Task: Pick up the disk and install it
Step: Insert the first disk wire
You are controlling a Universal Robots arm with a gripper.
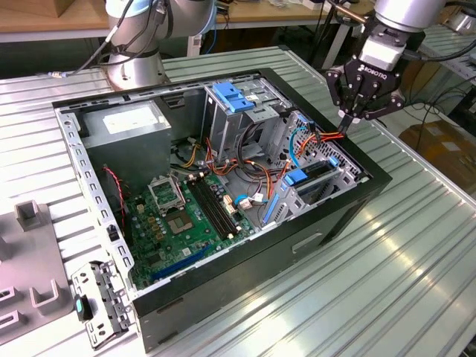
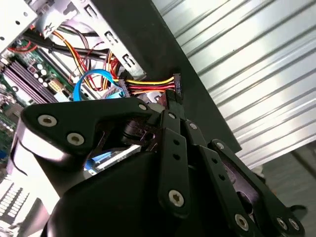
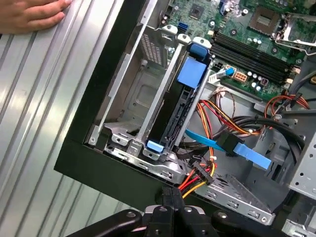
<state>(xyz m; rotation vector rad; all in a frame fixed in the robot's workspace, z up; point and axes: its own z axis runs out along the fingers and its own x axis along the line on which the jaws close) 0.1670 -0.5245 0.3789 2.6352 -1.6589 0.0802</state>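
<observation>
Gripper [image 1: 347, 119] is clamping its jaws on the power connector [image 3: 200, 174], just to the exterior view's right of the bay-seated disk [image 3: 174, 116], whose long axis is pointing toward them.

The table [image 1: 416, 260] is formed of ribbed bare metal with a dull sheen. The computer case [image 1: 223, 290] is coated matt black outside and left bare grey sheet metal inside. The gripper [image 1: 347, 125] is finished in smooth black with bright screws.

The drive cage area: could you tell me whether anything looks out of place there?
Yes: the power connector sits unplugged at the case rim, pinched by the gripper, its wires stretched across from inside. A hand also rests on the table.
</observation>
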